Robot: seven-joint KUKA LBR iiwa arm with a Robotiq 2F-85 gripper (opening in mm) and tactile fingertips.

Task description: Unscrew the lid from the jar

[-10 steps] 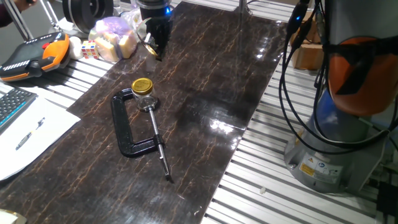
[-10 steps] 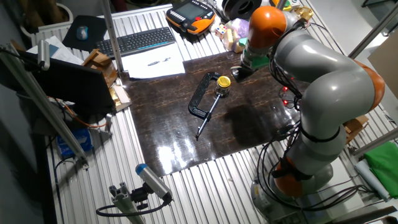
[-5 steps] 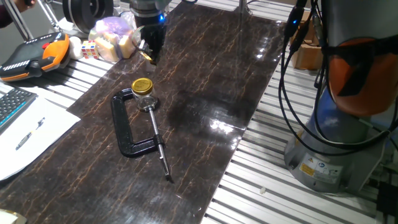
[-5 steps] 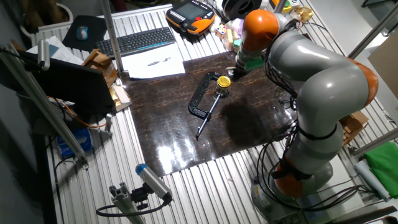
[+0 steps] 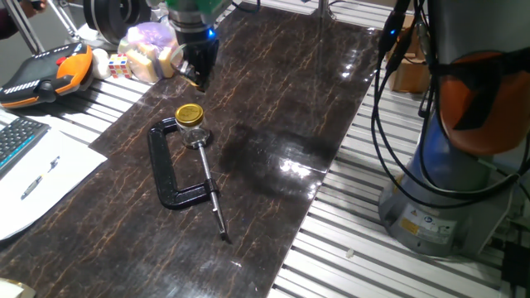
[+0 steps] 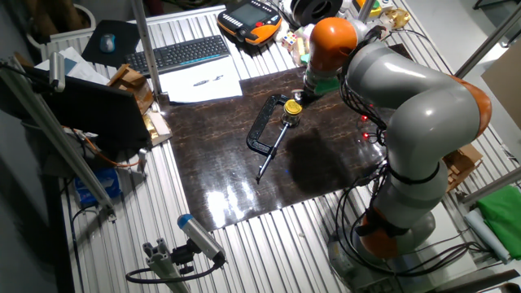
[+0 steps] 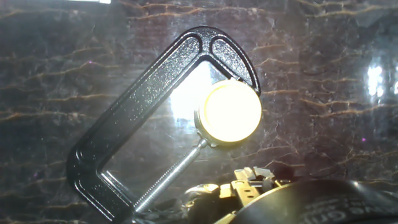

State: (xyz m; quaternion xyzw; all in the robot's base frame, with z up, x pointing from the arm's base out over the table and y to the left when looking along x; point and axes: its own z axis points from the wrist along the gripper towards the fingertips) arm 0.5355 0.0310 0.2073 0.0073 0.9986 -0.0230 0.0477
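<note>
Since the earlier frame, hand (image 5: 195, 76), state indeterminate, has shifted toward lid (image 5: 189, 112). Jar (image 5: 191, 128), clamped in C-clamp (image 5: 170, 165) mid-worktop (image 5: 273, 108): smooth, rigid, fragile; grip lid's rim.

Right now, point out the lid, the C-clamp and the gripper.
lid (image 7: 232, 112), hand view, centre of its top.
C-clamp (image 5: 156, 161), one fixed view, spine of the frame.
gripper (image 5: 196, 79), one fixed view, at its fingertips.
</note>
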